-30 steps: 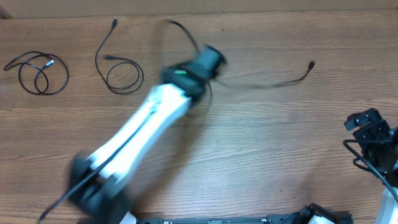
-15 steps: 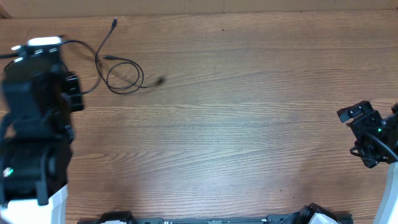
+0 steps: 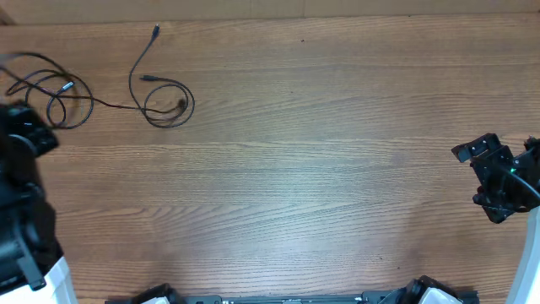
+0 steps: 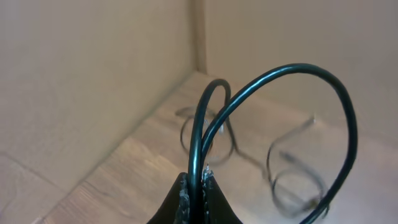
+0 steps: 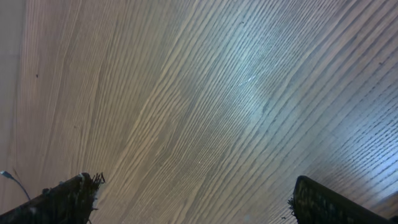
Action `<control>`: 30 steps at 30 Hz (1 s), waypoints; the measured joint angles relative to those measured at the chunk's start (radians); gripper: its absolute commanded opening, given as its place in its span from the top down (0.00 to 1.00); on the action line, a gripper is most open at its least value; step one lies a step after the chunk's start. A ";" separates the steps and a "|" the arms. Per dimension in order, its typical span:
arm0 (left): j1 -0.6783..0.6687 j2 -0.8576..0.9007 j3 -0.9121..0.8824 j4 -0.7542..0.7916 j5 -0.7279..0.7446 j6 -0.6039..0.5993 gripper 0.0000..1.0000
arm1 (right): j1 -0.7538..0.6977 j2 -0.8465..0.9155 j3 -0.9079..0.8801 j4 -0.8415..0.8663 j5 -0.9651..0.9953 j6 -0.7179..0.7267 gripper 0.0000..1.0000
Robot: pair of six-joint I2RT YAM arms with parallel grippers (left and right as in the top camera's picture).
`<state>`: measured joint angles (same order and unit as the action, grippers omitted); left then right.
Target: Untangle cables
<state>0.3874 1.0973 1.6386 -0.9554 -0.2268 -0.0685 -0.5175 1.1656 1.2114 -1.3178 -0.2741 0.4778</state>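
Observation:
Thin black cables lie at the table's far left. One is a small coil [image 3: 61, 99]. Another is a curled cord [image 3: 166, 103] with a plug end [image 3: 156, 30] toward the back. A third cord [image 3: 114, 105] runs between them, its tip resting in the curl. My left gripper [image 4: 198, 185] is shut on that black cable [image 4: 293, 68], which arches up out of the jaws in a big loop. The left arm [image 3: 24, 143] stands at the left edge. My right gripper [image 5: 193, 199] is open over bare wood, nothing between its fingers [image 5: 69, 196].
The wooden table [image 3: 321, 169] stretches between the two arms. The right arm [image 3: 499, 179] sits at the right edge. A beige wall [image 4: 93, 68] rises just behind the table's left corner.
The left arm swung from the table's middle to the far left edge, dragging its cable along. The cable's free end slid from right of centre into the left curl. The right arm barely shifted.

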 measured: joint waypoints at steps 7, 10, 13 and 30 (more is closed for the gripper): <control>0.173 0.001 0.125 0.127 0.257 -0.018 0.96 | 0.000 0.001 0.000 -0.002 -0.001 0.000 0.00; 0.237 0.005 0.138 0.140 0.311 -0.018 0.96 | 0.000 0.001 0.000 -0.002 -0.003 0.000 0.00; 0.291 0.038 0.145 0.082 0.341 -0.018 0.96 | 0.000 0.001 0.000 -0.003 -0.005 -0.001 0.00; 0.314 0.459 0.146 -0.239 0.444 -0.134 0.96 | 0.000 0.001 0.000 -0.005 -0.007 0.000 0.00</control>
<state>0.7010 1.5558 1.7847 -1.1942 0.2173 -0.2020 -0.5175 1.1664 1.2114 -1.3224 -0.2813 0.4774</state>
